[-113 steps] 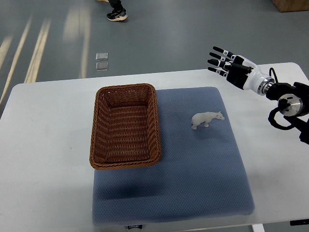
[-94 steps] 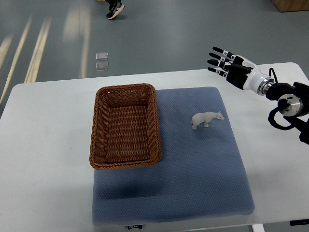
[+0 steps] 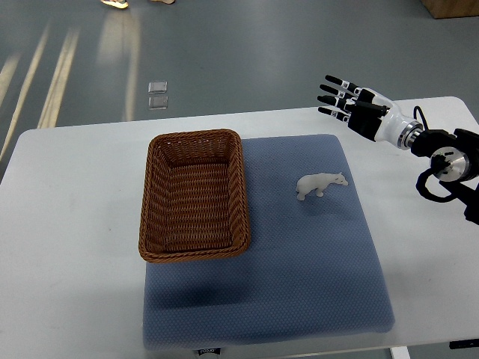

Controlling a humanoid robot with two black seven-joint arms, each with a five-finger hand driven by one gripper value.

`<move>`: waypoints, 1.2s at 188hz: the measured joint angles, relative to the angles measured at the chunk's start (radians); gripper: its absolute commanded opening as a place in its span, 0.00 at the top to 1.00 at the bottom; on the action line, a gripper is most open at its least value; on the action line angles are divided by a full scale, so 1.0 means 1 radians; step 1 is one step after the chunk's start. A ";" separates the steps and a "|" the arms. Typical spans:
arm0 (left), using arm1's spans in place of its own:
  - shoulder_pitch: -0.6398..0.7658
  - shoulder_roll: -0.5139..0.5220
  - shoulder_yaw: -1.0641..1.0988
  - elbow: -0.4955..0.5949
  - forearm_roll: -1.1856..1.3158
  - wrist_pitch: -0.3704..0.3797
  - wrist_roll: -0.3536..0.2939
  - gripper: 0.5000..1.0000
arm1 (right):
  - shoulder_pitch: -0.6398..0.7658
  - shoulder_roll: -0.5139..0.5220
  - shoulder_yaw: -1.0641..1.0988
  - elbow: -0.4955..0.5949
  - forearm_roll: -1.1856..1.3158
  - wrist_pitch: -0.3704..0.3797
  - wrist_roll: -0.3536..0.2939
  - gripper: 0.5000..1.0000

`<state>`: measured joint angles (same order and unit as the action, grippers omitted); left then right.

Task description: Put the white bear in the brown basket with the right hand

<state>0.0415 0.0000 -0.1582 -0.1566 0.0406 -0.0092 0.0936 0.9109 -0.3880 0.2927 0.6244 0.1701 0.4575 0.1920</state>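
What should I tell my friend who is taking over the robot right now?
Right hand: open, fingers spread, holding nothing, up above the table's far right edge, apart from the bear.
Left hand: not in view.
White bear: on the blue mat, to the right of the basket.
Brown basket: on the mat's left side, nothing in it.
Done: nothing yet, bear not grasped.
Left: bring the right hand to the bear, grasp it, carry it left, put it in the basket.

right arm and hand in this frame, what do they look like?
The right hand has black fingers with white bands at the joints, on a white wrist with a silver ring. Behind it the arm is black, with a round joint and looping black cables.
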 measured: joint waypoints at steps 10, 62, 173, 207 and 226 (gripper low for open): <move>0.000 0.000 0.000 0.000 0.000 0.000 0.000 0.00 | 0.001 0.000 0.002 0.001 -0.022 -0.001 0.000 0.14; 0.000 0.000 0.000 0.000 0.000 0.000 0.000 0.00 | -0.002 0.002 0.007 0.002 -0.065 0.008 0.003 0.14; 0.000 0.000 0.000 0.000 0.001 0.000 0.000 0.00 | 0.029 -0.021 0.008 0.003 -0.266 0.122 0.006 0.15; 0.000 0.000 0.000 0.000 0.001 0.000 0.000 0.00 | 0.057 -0.021 0.008 0.003 -0.494 0.128 0.022 0.15; 0.000 0.000 0.000 0.000 0.001 0.000 0.000 0.00 | 0.082 -0.021 0.005 0.003 -0.687 0.122 0.072 0.15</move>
<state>0.0414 0.0000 -0.1579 -0.1564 0.0414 -0.0092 0.0936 0.9933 -0.4090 0.2978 0.6275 -0.5172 0.5795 0.2644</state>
